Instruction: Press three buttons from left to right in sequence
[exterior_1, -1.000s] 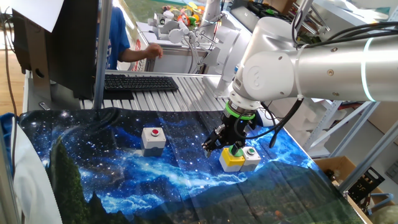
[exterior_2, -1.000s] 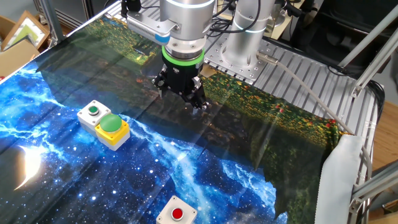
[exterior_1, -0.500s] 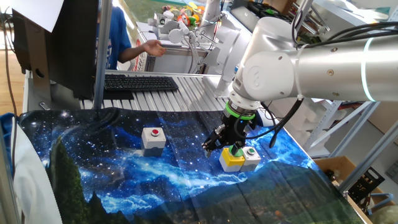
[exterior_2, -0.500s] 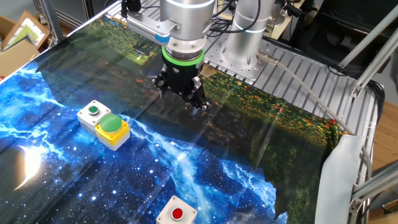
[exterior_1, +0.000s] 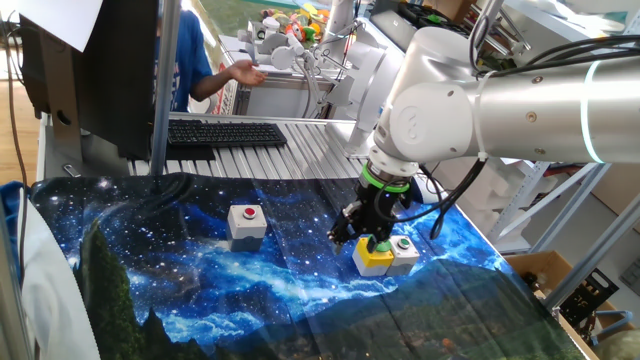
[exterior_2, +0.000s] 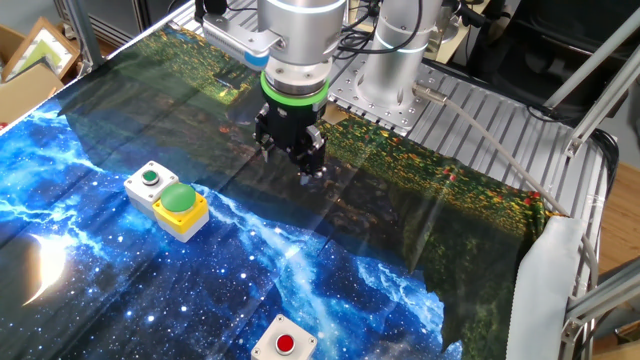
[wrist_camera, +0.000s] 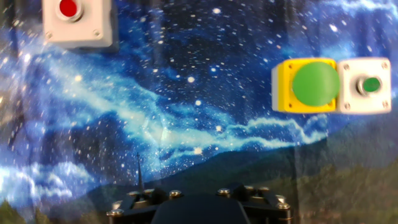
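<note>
Three buttons (wrist_camera: 329, 86) | galaxy cloth (exterior_1: 200, 290) | keyboard (exterior_1: 225, 132) behind

No writing, label, brand or number reads clearly anywhere; the keyboard (exterior_1: 225, 133) keys are too small to make out.

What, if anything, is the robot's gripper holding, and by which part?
Nothing. The gripper hangs above the starry cloth, apart from all three button boxes.

A bulky, glossy silver-white robot arm (exterior_1: 470, 95) carries a bright green ring (exterior_2: 295, 90) just above its black, screw-studded gripper (exterior_2: 292, 142), with black cables (exterior_1: 455, 205) looping beside it.
</note>
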